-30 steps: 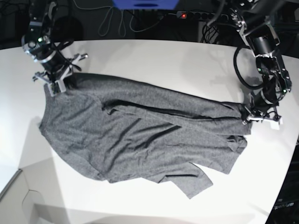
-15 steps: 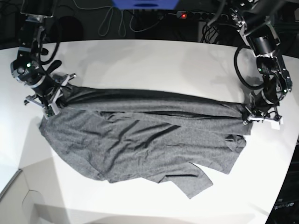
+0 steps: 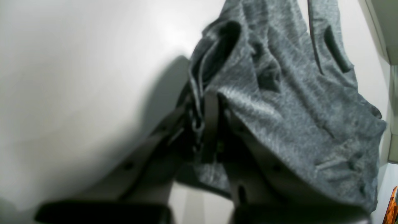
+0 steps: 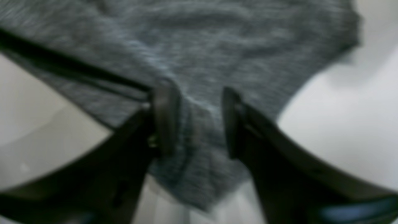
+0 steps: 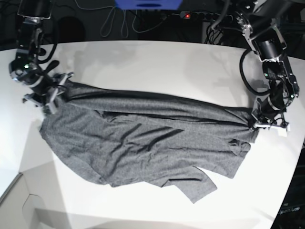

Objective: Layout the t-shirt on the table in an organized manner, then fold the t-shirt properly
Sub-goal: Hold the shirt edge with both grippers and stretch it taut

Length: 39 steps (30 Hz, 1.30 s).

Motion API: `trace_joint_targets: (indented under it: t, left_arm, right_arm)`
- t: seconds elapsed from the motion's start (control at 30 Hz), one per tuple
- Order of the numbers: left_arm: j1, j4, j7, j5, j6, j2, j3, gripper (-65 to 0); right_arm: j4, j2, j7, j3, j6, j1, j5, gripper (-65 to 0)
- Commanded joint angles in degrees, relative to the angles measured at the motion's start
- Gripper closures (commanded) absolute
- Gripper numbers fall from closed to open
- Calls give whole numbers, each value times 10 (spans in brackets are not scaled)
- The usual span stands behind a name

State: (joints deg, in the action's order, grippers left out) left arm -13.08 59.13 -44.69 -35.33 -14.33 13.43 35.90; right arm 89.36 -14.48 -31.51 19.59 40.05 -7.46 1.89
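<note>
t-shirt (image 5: 147, 143) lies rumpled on tabletop (image 5: 157, 59), long axis running between the arms: left pincer (image 5: 259, 121) pinching one end, right pincer (image 5: 50, 98) spread over the other, cloth between its jaws.

A wide white tabletop (image 5: 157, 59) with a curved far edge carries 1 garment: a dark grey shirt (image 5: 143, 143), lying rumpled across its middle from far left to right, creased, with a flap trailing toward the near right.
</note>
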Motion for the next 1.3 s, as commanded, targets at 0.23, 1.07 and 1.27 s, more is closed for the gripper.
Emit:
trace_joint_targets:
  t: [0.23, 1.07, 1.27]
  left_arm:
    - [-21, 10, 10, -8, -3, 9, 0, -2]
    - [-22, 8, 10, -8, -3, 7, 1, -2]
    - [-22, 11, 10, -8, -3, 9, 1, -2]
  right_arm:
    - [76, 17, 9, 98, -1, -32, 6, -383]
    - [28, 77, 49, 101, -1, -73, 5, -221]
    - [28, 58, 47, 99, -1, -74, 5, -59]
